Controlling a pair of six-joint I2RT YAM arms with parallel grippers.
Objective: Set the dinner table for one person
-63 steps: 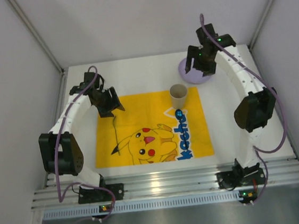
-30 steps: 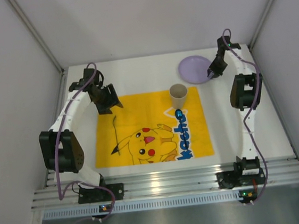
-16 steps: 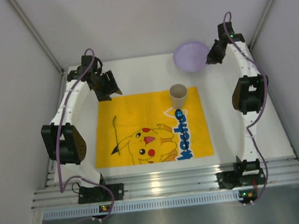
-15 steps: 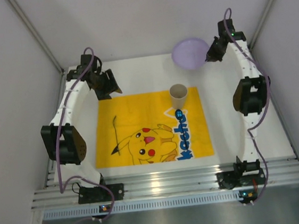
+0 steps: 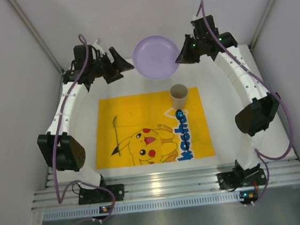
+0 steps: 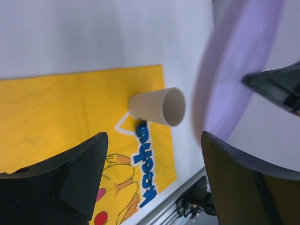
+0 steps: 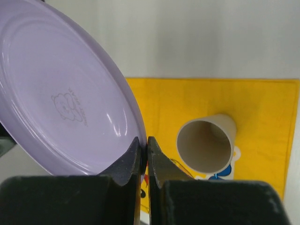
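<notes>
A round purple plate (image 5: 156, 56) hangs tilted in the air above the back middle of the white dinner table (image 5: 219, 113). My right gripper (image 5: 179, 58) is shut on its right rim. In the right wrist view the jaws (image 7: 144, 146) pinch the plate's edge (image 7: 65, 93). My left gripper (image 5: 127, 66) is open just left of the plate and holds nothing. In its wrist view, wide-apart fingers (image 6: 75, 178) frame the paper cup. A beige paper cup (image 5: 179, 95) stands on the yellow Pikachu mat (image 5: 151, 128).
A thin grey utensil (image 5: 116, 135) lies on the left part of the mat. A ribbed aluminium rail (image 5: 163, 186) runs along the near edge with both arm bases on it. Grey walls close in the table on three sides.
My right gripper has lifted the plate off the back right of the table and carried it left. My left gripper has swung up toward the plate and opened wider.
</notes>
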